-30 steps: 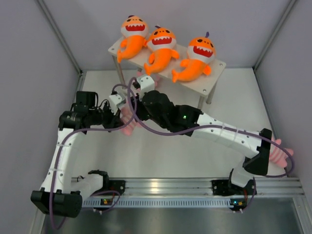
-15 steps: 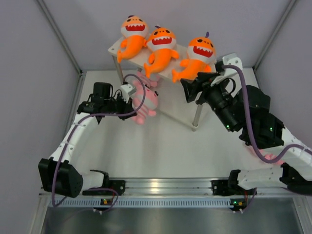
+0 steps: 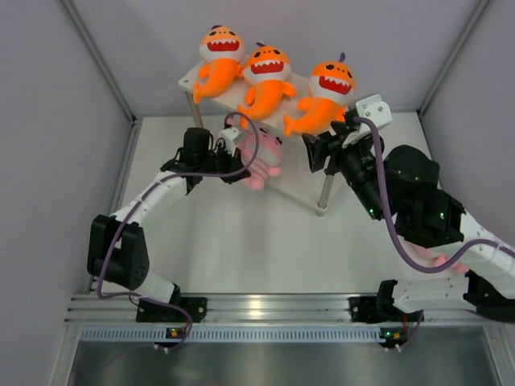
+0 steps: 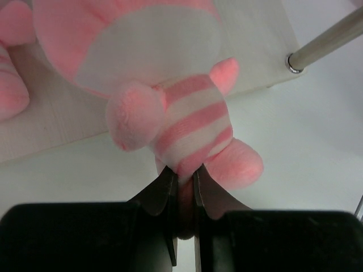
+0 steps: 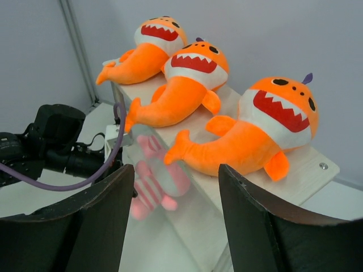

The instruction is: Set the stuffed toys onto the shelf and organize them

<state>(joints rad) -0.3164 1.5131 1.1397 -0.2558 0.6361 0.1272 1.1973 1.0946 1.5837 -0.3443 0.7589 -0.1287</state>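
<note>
1. Clamping a foot of the pink striped plush (image 4: 187, 124), our left gripper (image 4: 181, 178) holds it at the shelf's (image 3: 358, 112) lower tier
2. We judge it soft, light: pinch a limb
3. Our right gripper (image 5: 176, 181) gapes empty beside the shelf

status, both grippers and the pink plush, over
Left gripper shut on pink striped plush, at lower board of white two-tier shelf. Right gripper open, empty, facing three orange shark plushes on top. No obstruction seen.
</note>
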